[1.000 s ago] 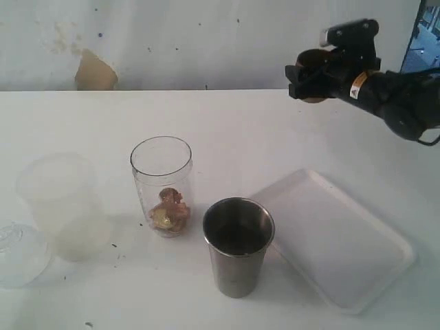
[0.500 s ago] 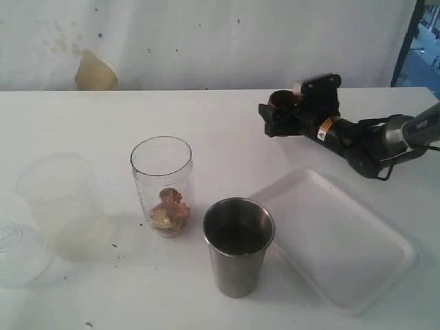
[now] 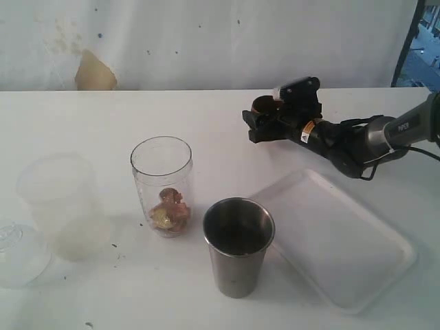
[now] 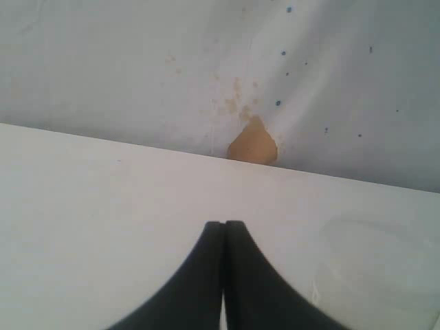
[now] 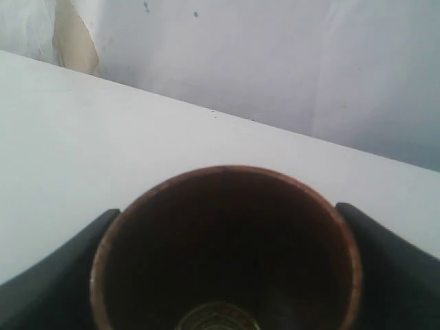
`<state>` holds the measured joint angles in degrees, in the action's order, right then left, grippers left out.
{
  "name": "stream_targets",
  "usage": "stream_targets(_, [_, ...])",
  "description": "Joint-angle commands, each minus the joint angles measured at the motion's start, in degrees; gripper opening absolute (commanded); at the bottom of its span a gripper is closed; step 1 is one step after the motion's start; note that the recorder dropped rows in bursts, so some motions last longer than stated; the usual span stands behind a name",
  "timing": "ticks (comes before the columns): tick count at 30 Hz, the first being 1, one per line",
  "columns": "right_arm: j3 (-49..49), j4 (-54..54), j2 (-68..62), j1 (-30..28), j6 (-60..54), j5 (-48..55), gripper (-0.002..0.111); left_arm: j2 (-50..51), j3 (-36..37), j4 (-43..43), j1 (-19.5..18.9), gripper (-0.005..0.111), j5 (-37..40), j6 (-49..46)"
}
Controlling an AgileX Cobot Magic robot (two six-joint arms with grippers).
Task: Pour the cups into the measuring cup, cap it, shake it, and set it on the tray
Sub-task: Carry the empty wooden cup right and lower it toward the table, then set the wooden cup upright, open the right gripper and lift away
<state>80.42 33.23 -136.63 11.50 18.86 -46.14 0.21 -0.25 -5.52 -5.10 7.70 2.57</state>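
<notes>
Brown wood, smooth and round-walled: the wooden cup (image 3: 264, 104) is clamped between the black fingers of the right gripper (image 3: 265, 122), low over the white table (image 3: 103, 124), beyond the tray's far corner. You cannot tell whether its base touches the surface. The right wrist view looks into its dark interior (image 5: 227, 247). The left gripper (image 4: 223, 275) is clenched on nothing, its fingers pressed together. The measuring cup (image 3: 162, 172), clear and straight-sided, stands upright with brownish pieces (image 3: 168, 210) at its bottom. The brushed-steel tumbler (image 3: 238, 247) stands near it, just beside the flat white tray (image 3: 344, 247). A frosted plastic cup (image 3: 62, 206) and the clear domed cap (image 3: 17, 251) sit at far left.
</notes>
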Motion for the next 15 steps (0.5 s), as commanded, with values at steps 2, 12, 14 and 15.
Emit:
stream_targets(2, [0.8,-0.2,-0.1,-0.1,-0.7,-0.9,0.024,-0.2,0.2,0.0,-0.2,0.0,-0.8,0.0])
stream_targets(12, [0.8,-0.3,-0.1,-0.1,-0.6,-0.1,0.083,-0.2,0.2,0.0,-0.2,0.0,-0.8,0.0])
stream_targets(14, [0.8,-0.3,-0.1,-0.1,-0.3,-0.1,0.083,-0.2,0.2,0.0,-0.2,0.0,-0.8,0.0])
stream_targets(15, [0.8,-0.3,-0.1,-0.1,-0.2,0.1,0.083,-0.2,0.2,0.0,-0.2,0.0,-0.8,0.0])
